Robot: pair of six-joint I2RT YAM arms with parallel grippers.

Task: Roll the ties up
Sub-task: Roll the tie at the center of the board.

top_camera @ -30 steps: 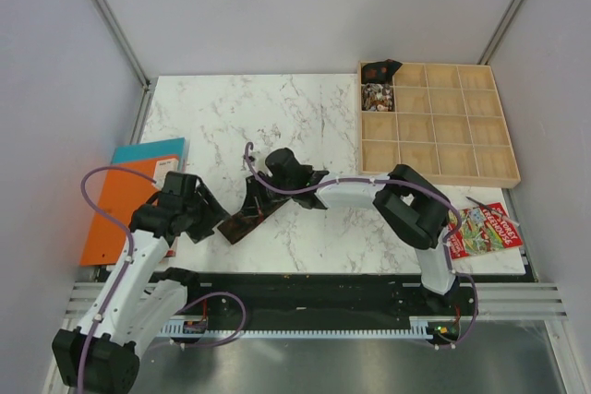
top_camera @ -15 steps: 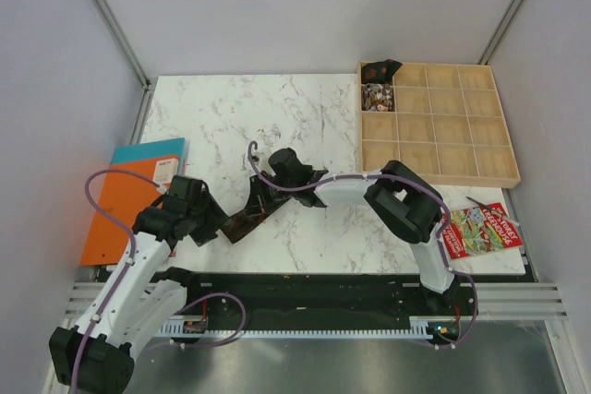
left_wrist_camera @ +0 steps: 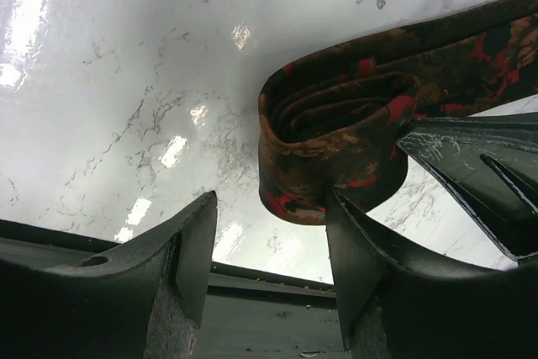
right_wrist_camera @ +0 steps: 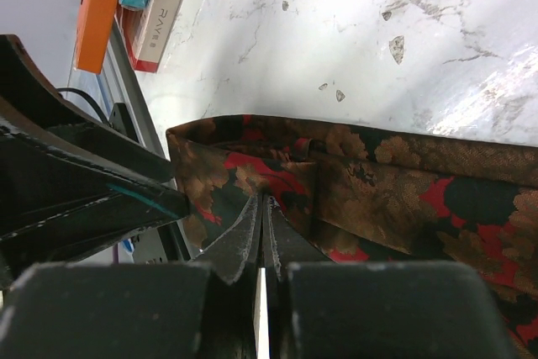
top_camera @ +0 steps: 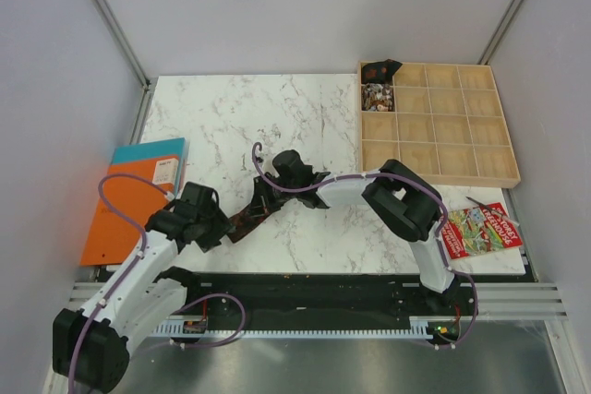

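Observation:
The dark brown tie (top_camera: 247, 217) with red and tan flowers lies near the table's front edge, its near end wound into a coil (left_wrist_camera: 336, 145). My left gripper (top_camera: 218, 226) is open. Its fingers (left_wrist_camera: 181, 250) stand on either side of empty space just in front of the coil, and the right-hand finger touches the coil's lower edge. My right gripper (top_camera: 266, 197) is shut, its tips pressed into the tie's fabric (right_wrist_camera: 262, 201) beside the coil. Its black fingers (left_wrist_camera: 475, 161) also show in the left wrist view, right of the coil.
A wooden compartment tray (top_camera: 443, 149) stands at the back right, with rolled ties in two far-left cells (top_camera: 378, 83). An orange folder and a teal book (top_camera: 129, 196) lie on the table's left edge. A colourful booklet (top_camera: 482, 230) lies at the front right.
My left gripper has moved right and a little nearer, up to the coiled end of the tie. My right gripper has barely moved.

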